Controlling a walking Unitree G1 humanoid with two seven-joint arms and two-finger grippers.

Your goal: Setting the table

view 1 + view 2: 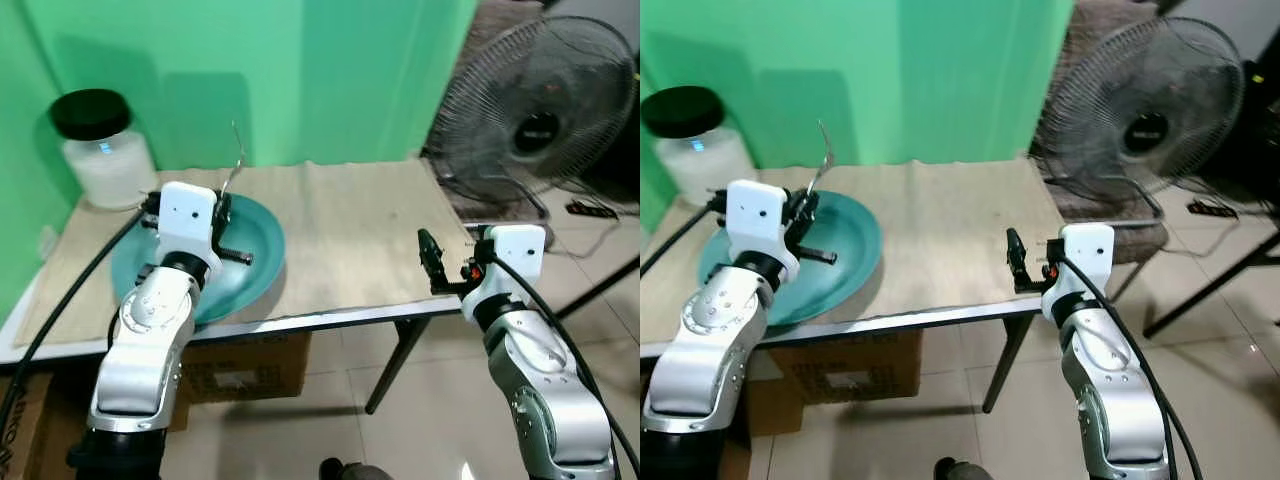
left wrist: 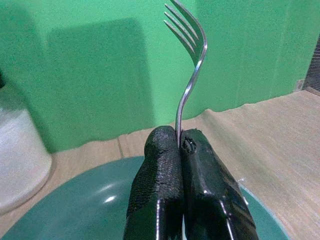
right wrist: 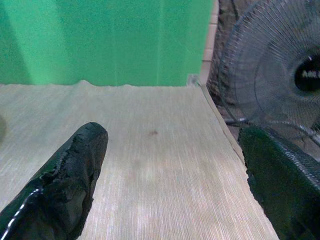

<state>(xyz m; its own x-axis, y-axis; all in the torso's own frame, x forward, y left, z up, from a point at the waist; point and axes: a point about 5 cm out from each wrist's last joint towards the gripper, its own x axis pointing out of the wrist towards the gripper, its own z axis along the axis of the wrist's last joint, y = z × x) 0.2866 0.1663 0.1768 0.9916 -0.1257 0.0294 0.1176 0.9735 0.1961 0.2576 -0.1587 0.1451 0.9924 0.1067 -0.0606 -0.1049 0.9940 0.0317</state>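
Over the teal plate [image 1: 255, 262], the left tool [image 2: 179, 150] is hanging with its two black fingers [image 2: 157, 190] pressed together on the handle of a fork [image 2: 190, 65]. The fork is standing upright out of the fingertips, its tines pointing up and curving toward the green wall [image 1: 300, 70] behind the plate. The plate is sitting on the pale mat [image 1: 350, 230] that is covering the desk [image 1: 330, 318], near the desk's front edge. Just behind the plate, at the mat's back corner, a jar [image 1: 105, 150] with a black lid is standing against the wall.

Well away from the plate, at the desk's far front corner, the right tool [image 1: 432, 262] is hovering well above the mat, its fingers [image 3: 70, 175] spread wide apart and gripping nothing. Beyond that corner, a fan [image 1: 540, 110] is standing on a chair. Under the desk, below the plate, a cardboard box [image 1: 245, 365] is resting on the floor.
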